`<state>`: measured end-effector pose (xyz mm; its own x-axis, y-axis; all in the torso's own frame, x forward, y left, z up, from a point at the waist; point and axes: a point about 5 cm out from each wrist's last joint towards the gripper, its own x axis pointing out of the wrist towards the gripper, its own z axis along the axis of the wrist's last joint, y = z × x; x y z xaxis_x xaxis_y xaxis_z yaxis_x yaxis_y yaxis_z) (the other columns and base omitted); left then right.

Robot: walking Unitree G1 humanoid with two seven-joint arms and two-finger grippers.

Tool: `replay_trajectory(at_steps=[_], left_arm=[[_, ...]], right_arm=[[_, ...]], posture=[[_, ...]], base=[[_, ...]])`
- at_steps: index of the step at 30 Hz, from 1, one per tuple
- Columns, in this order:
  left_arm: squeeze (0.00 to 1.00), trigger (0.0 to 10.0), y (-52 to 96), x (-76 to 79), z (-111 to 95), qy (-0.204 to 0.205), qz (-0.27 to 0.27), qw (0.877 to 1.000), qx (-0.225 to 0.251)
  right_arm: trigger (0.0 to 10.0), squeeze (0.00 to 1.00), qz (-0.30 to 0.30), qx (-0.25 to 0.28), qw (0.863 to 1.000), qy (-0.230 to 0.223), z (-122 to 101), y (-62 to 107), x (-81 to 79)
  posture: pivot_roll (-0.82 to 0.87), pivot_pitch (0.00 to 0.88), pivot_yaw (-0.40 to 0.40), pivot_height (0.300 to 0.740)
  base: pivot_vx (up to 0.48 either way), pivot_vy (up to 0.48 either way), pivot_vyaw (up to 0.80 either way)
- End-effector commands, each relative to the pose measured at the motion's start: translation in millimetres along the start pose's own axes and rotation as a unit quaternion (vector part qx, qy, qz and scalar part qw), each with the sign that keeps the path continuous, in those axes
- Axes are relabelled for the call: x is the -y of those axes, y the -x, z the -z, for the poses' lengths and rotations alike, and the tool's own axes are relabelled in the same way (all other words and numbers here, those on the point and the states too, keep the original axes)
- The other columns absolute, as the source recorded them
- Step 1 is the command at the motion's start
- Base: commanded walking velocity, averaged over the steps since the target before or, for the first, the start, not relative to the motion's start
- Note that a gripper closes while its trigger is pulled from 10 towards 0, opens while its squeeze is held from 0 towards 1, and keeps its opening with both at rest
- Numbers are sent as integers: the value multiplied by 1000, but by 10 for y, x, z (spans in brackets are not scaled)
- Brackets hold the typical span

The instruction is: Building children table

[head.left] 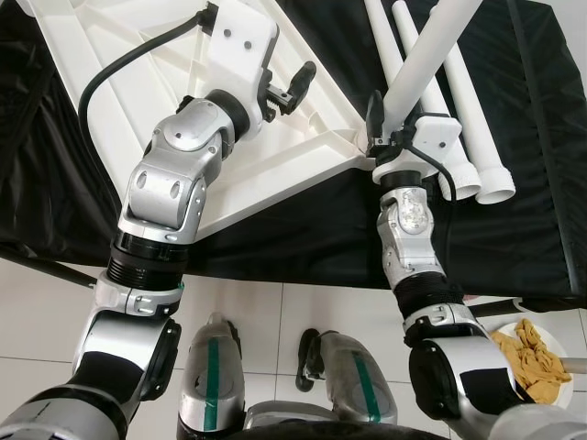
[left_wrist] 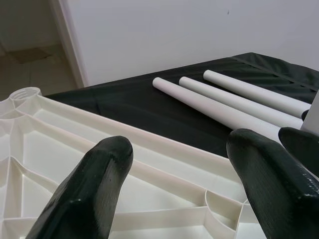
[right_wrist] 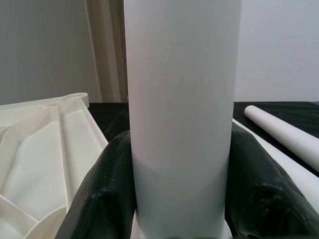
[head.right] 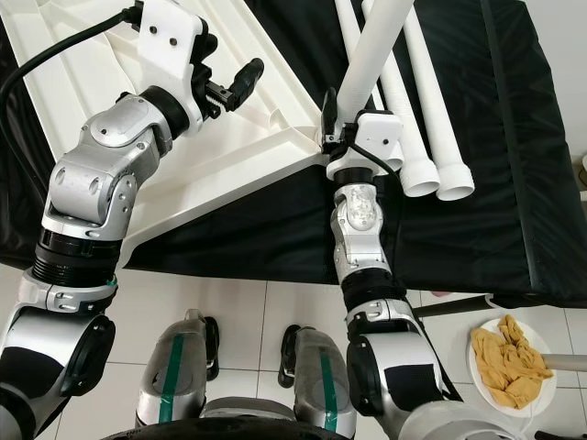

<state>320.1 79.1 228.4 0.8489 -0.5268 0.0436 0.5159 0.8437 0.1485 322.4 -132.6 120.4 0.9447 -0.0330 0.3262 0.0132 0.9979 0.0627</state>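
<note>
An upturned white tabletop (head.left: 138, 110) lies rib-side up on a black cloth (head.left: 303, 229), so that its corner sockets face upward to receive legs. The right gripper (head.left: 385, 124) is clenched around one white leg (head.left: 431, 50), holding it upright at the near right corner of the tabletop, apparently to seat it in the socket; three spare legs (head.right: 413, 110) lie side by side just to the right. The left gripper (head.left: 286, 90) hovers released above the tabletop, grasping nothing.
</note>
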Motion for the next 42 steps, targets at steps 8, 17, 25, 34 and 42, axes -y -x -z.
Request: replay_trajectory(at_steps=[8,17,25,34,42], left_arm=[[0,10000,7,9,-8,-7,0,1000,-4],[0,10000,9,7,-8,-7,-2,1000,-4],[0,10000,9,9,-6,-5,-2,1000,-4],[0,10000,0,8,-8,-5,-1,1000,-2],[0,10000,0,12,-12,-5,-2,1000,-2]], right_arm=[[10000,0,88,-139,986,16,505,391,211],[10000,0,88,-139,986,14,506,386,216],[10000,0,94,-132,987,15,487,361,276],[10000,753,94,-120,988,17,451,335,291],[10000,1000,86,-115,990,19,442,329,276]], posture=[[125,83,-39,740],[124,86,-41,740],[118,86,-40,740],[117,85,-41,740],[118,85,-47,740]], base=[[0,0,0],[0,0,0],[0,0,0],[0,0,0],[0,0,0]])
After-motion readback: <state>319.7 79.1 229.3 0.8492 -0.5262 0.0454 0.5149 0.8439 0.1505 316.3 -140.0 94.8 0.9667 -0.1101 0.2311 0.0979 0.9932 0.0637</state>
